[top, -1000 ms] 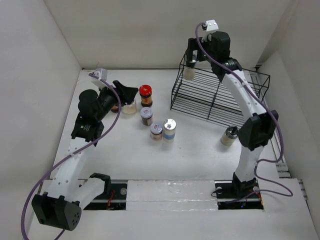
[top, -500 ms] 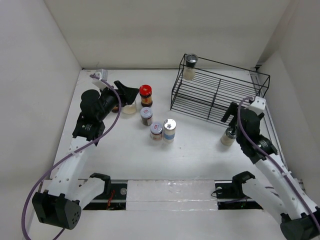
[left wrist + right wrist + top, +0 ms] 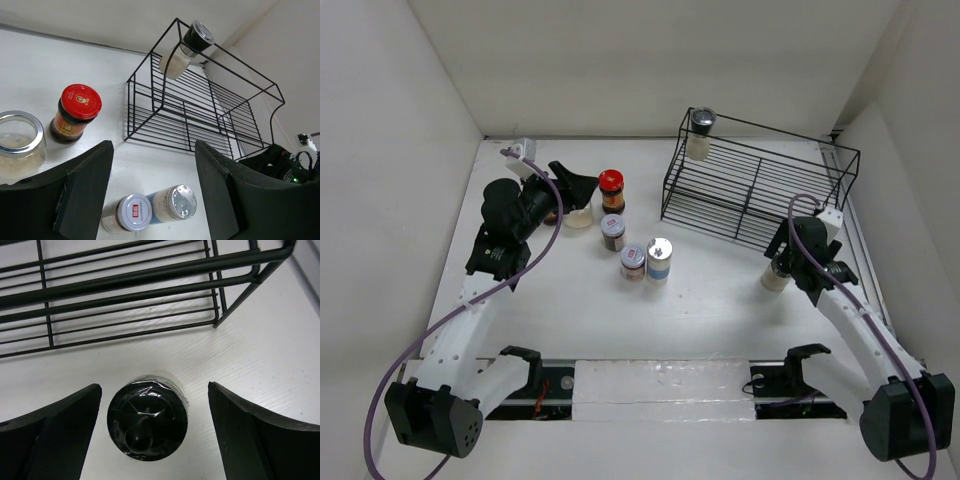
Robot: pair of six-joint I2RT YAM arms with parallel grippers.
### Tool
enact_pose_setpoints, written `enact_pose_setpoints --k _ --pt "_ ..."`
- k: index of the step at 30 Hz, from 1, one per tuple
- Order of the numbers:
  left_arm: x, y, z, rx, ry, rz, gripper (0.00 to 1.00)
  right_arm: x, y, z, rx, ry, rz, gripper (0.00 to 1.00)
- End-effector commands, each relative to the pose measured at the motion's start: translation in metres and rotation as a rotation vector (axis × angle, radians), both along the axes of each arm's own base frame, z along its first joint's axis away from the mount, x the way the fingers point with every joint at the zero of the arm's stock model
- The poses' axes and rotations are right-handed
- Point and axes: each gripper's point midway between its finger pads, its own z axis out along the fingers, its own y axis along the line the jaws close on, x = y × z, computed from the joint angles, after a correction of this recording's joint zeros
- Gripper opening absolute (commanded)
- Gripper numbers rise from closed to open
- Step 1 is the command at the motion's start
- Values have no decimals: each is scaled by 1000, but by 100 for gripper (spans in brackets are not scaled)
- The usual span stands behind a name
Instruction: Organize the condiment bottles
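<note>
The right gripper hangs over the black-capped bottle at about 3 o'clock on the table. Its jaws are spread wide, one finger on each side of the cap, with bare table showing between each finger and the bottle; nothing is clamped. The cap is plain black with a raised knob and no writing.

Just past the bottle, toward 12 o'clock, runs the lower edge of the black wire rack, which fills the 1 to 2 o'clock part of the table. On the rack's top far-left corner stands a dark-capped shaker of pale grains. From the left wrist camera it looks tilted, though that may only be the camera's angle.

The left gripper is at 10 o'clock, jaws apart and holding nothing. A clear jar with a silver rim and pale grains sits just outside one finger.

At 11 o'clock the red-capped jar has dark contents, a red label and a small round emblem on its lid, too small to read. Toward 6 o'clock from it stands a silver-capped jar of brown contents. Further on, two more stand side by side:
- a sticker-lidded jar, whose red sticker carries white characters too small to read
- a silver-topped shaker with a blue band
</note>
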Motion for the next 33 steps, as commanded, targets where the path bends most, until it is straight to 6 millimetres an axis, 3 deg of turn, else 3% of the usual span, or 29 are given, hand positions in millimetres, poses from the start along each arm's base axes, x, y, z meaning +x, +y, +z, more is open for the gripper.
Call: enact_pose_setpoints --k 1,5,7,11,13,16,17,20,21,23,24,26,29,30,31,33 --pt "-2 -3 8 -13 -29 -14 62 15 12 0 57 -40 52 93" --pt "-3 -5 10 -15 -37 -25 62 15 16 -9 74 -11 80 84" --pt "-3 -5 10 -15 -37 -25 62 10 17 -13 78 6 86 67" --pt "-4 -6 10 -16 -37 -34 62 7 37 1 111 -40 165 67" --pt "-4 -6 10 -16 -37 -34 62 4 49 9 114 -53 211 59" --pt "-2 -6 7 -14 -28 -34 62 8 74 49 123 -144 306 57" --pt "-2 -6 7 -14 -28 -34 62 19 85 84 137 -236 346 58" --pt "-2 -8 9 -16 -37 -43 62 37 123 149 136 -383 497 58" --pt "-2 -8 9 -16 -37 -43 62 52 137 182 118 -433 548 58" --pt "-1 -6 9 -16 -37 -33 62 66 160 212 117 -478 625 58" --pt "-1 -6 9 -16 -37 -33 62 86 171 237 117 -532 641 58" --pt "-2 -5 12 -17 -46 -23 62 102 184 261 93 -585 687 58" --pt "-2 -5 12 -17 -46 -23 62 136 187 304 42 -648 715 58" --pt "-2 -5 12 -17 -46 -23 62 148 177 317 19 -670 691 58" --pt "-4 -4 16 -19 -57 -23 62 152 171 344 13 -708 671 58" --pt "-7 -4 19 -22 -67 -23 62 176 169 346 -9 -701 690 58"
